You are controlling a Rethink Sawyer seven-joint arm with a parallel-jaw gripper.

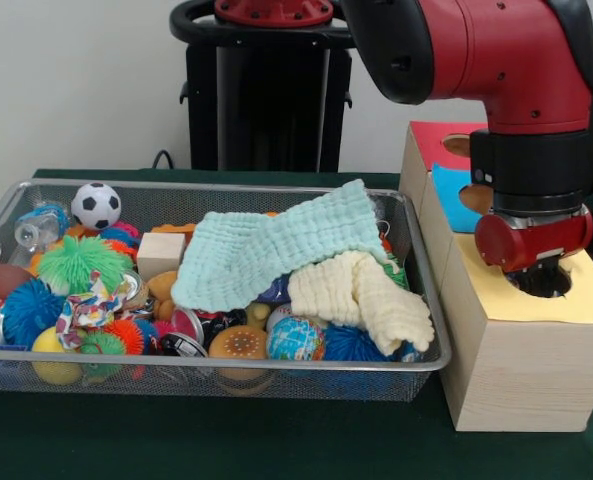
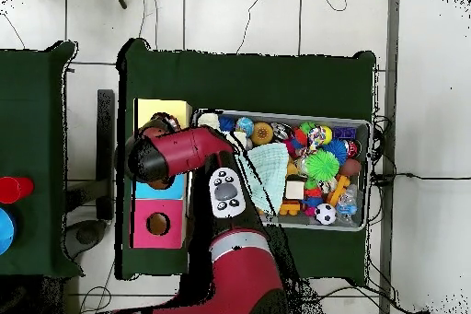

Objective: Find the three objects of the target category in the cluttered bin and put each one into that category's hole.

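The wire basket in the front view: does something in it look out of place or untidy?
Yes. A mint cloth and a cream cloth lie loosely spread over the toys in the wire basket, hiding what is beneath. The cream one hangs toward the front rim. Nothing has spilled onto the table. One polka-dot bundle shows at the left.

You get a close, low front view across the table toward the pedestal point(image 1: 266, 85) and a distant overhead view straight down, base at bottom; both share the bin point(image 1: 416, 362) point(image 2: 366, 126), boxes point(image 1: 521, 350) point(image 2: 164, 108), and arm point(image 1: 516, 60) point(image 2: 184, 152).
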